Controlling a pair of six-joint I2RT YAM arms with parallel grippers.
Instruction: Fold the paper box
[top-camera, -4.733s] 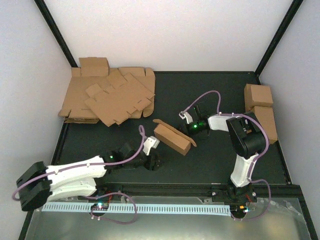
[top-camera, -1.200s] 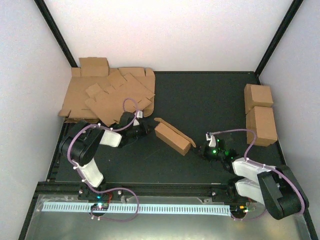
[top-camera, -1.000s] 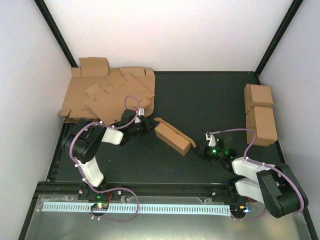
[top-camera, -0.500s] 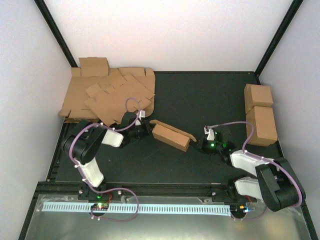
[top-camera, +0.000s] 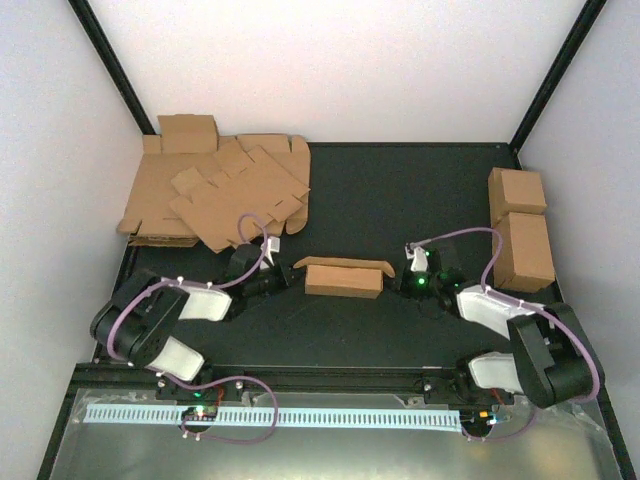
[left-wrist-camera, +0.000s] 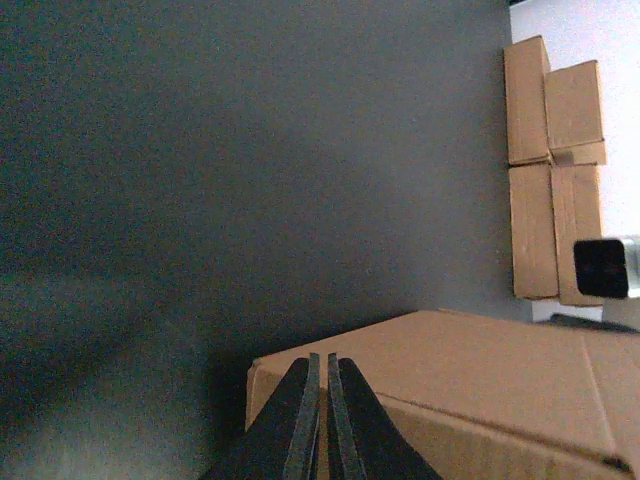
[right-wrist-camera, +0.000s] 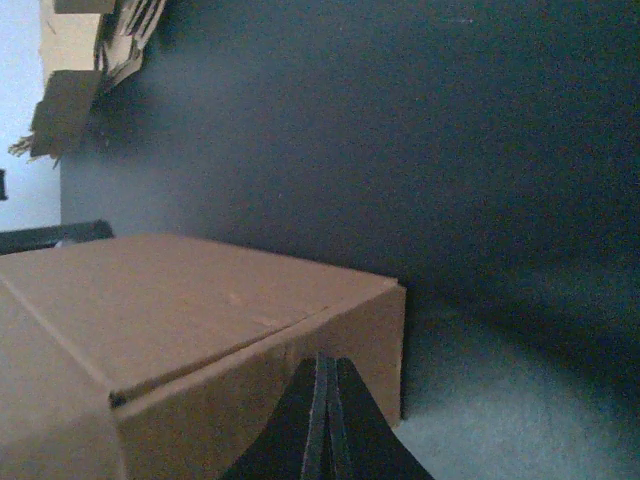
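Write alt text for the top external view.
A brown paper box lies between two shut grippers, the left gripper at one end, the right gripper at the other. Behind left lie cardboard sheets; at right, two cardboard blocks.

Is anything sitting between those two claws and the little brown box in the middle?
Nothing visible does. The left gripper and right gripper, fingers shut, sit right at opposite ends of the paper box.

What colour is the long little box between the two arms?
Plain brown cardboard, no print. The paper box shows best in the top external view.
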